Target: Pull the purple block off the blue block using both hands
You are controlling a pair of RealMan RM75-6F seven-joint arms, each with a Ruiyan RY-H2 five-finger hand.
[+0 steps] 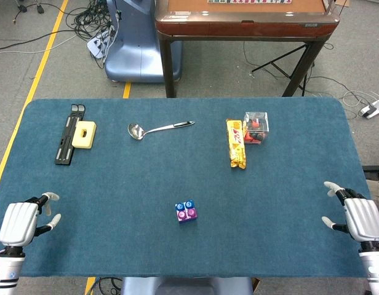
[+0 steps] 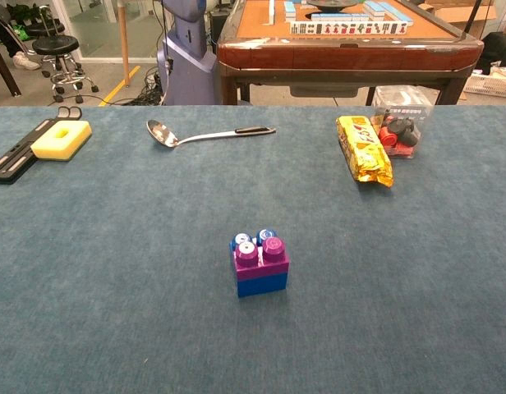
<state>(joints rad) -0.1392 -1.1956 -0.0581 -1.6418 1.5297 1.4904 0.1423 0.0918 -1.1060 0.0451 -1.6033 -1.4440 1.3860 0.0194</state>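
The purple block (image 2: pixel 259 257) sits pressed down on top of the blue block (image 2: pixel 262 284), the pair standing upright as one small stack near the middle of the counter (image 1: pixel 115 184), a little toward the robot's edge. Taking that stack as the mark, both hands are well apart from it: the left hand (image 1: pixel 22 222) hovers at the counter's near left corner, the right hand (image 1: pixel 359 216) at the near right corner, each with its fingers apart and nothing in them. The stack lies between them, inward and slightly forward from each. It looks marginally nearer the left hand, though not by much. Beyond the stack lie a spoon (image 1: pixel 157 129) and a yellow snack packet (image 1: pixel 236 143), clear of any reach inward.
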